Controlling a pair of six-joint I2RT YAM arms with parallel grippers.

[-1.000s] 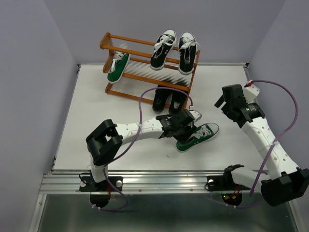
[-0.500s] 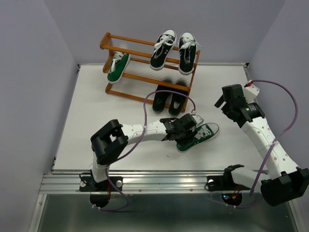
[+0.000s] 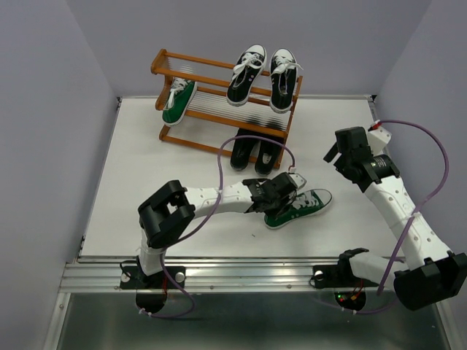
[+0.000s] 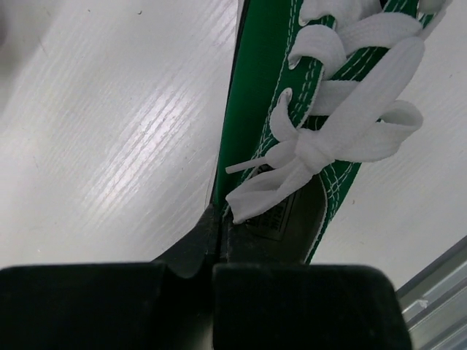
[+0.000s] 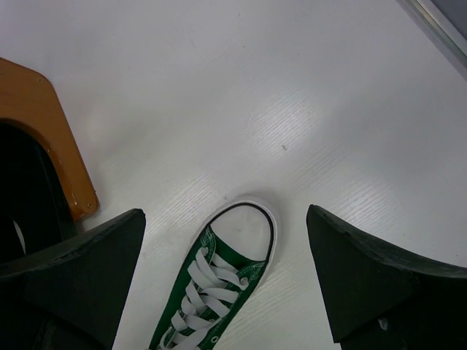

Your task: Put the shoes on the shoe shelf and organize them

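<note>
The shoe shelf point(image 3: 219, 76) stands at the back of the table. Two black sneakers with white laces point(image 3: 246, 74) lie on its top tier at the right. One green sneaker point(image 3: 179, 100) rests at its left end. Two plain black shoes point(image 3: 255, 149) stick out from under its right end. The other green sneaker point(image 3: 300, 205) lies on the table in front. My left gripper point(image 4: 219, 219) is shut on the side wall of that green sneaker point(image 4: 263, 109) at its heel opening. My right gripper point(image 5: 225, 219) hangs open above the sneaker's white toe point(image 5: 244, 233), touching nothing.
The shelf's wooden foot point(image 5: 44, 124) and a black shoe point(image 5: 18, 182) lie at the left of the right wrist view. A metal rail point(image 3: 255, 271) runs along the table's near edge. Purple cables point(image 3: 248, 138) loop over both arms.
My left gripper's jaws have shut on the green sneaker's side wall, and the sneaker has shifted slightly. The right arm has not moved.
</note>
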